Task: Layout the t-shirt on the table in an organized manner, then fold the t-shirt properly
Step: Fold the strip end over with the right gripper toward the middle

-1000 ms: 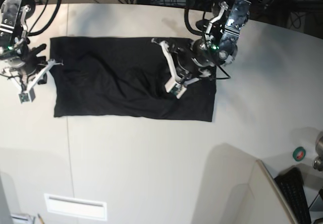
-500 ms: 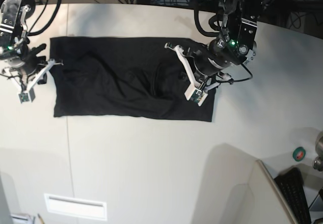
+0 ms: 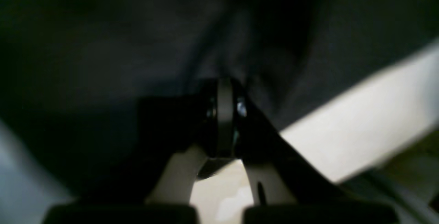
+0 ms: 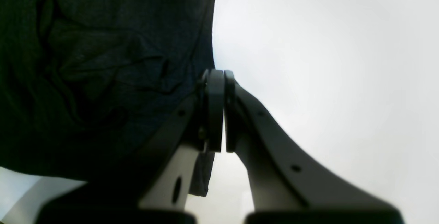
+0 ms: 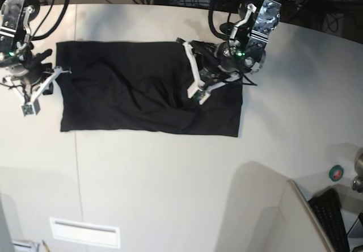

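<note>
1. The large plain black short-sleeved fabric t-shirt (image 5: 147, 90) is laid on the very large off-white smooth counter (image 5: 170, 189) as a rough oblong, apparently already folded, in the far half of the surface. Creases are gathered near its middle.

2. The left gripper (image 5: 194, 97), at the right of the base view, is held over the shirt's middle-right area. Its jaws are pressed together. Whether cloth is pinched between them cannot be told.

3. The right gripper (image 5: 28, 109), at the left of the base view, is set just beside the shirt's left edge. Its jaws are pressed together, and nothing is seen between them.

4. Handling, as judged: the shirt is soft, light and limp, and is expected to sag, drag and wrinkle when lifted. Hold is best taken at corners or along a hem, both ends together, so the fold stays square.

5. Left wrist view: dark blurred cloth is shown behind the left gripper (image 3: 224, 114), with a pale band of counter (image 3: 360, 128) to one side.

6. Right wrist view: the shirt's edge (image 4: 103, 80) and its creases are shown close beside the right gripper (image 4: 216, 110), with bare counter (image 4: 325, 62) beyond. This detail is lost in the base view.

7. Base view alone: the whole outline of the shirt and both arms are shown, plus a black keyboard (image 5: 332, 218) at the lower right corner.
</note>
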You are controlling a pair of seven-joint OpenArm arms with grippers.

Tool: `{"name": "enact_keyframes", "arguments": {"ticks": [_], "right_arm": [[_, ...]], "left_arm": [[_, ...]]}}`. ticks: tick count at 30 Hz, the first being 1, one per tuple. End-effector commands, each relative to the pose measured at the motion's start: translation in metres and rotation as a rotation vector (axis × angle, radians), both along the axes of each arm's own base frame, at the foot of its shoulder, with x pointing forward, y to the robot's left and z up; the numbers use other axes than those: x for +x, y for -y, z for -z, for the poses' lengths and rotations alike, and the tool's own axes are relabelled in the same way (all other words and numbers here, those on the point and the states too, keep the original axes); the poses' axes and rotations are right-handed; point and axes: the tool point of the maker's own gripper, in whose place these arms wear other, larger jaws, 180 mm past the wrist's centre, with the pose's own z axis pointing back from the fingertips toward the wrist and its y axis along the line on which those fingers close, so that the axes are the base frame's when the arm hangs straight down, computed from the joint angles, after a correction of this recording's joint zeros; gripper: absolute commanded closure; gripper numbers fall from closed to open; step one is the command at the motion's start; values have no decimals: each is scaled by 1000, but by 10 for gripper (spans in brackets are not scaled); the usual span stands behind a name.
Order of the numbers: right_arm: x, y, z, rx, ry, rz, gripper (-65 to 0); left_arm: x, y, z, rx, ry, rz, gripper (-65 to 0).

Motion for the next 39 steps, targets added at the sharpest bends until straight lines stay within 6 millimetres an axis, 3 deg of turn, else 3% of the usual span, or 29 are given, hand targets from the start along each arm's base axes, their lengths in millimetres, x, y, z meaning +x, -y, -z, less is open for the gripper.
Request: {"name": "enact_keyframes", "arguments": {"ticks": [1,3,6,9,11,14,19,20,22,24,29,32,39], "right_arm": [[10,4,-12,-12,46,-3,0],[6,2,-9,-8,34,-4,0],[-5,-21,-11,24,8,-11,0],[-22,-76,-18,81,-22,-163,0],[-38,-114,-17,119,-78,-281,0],[-55,-152,-4,155,-184,-395,0],[-59,-195,2,215,-182,-502,-357],[-61,-203,5,230,-184,-523,-387],[-60,-221,8,262,-173,-563,-380],[-56,-233,10,279,-170,-592,-365],[-45,-245,19,302,-194,-608,-362],[-39,-247,20,304,-191,-615,-362],[-37,-274,27,308,-224,-721,-362]], "left_arm": [[11,21,-18,-63,51,7,0],[18,36,-34,-104,90,8,0],[33,35,-60,-126,172,-1,0],[51,-3,-72,-100,224,-120,0],[62,-48,-73,-53,245,-234,0],[68,-127,-71,56,260,-375,0],[45,-274,-70,215,242,-703,0],[37,-303,-73,235,253,-778,0],[20,-348,-76,249,295,-871,0],[3,-378,-76,241,327,-916,0],[-28,-411,-73,206,331,-929,0],[-40,-412,-70,213,315,-920,0],[-42,-404,-63,199,301,-922,0]]}}
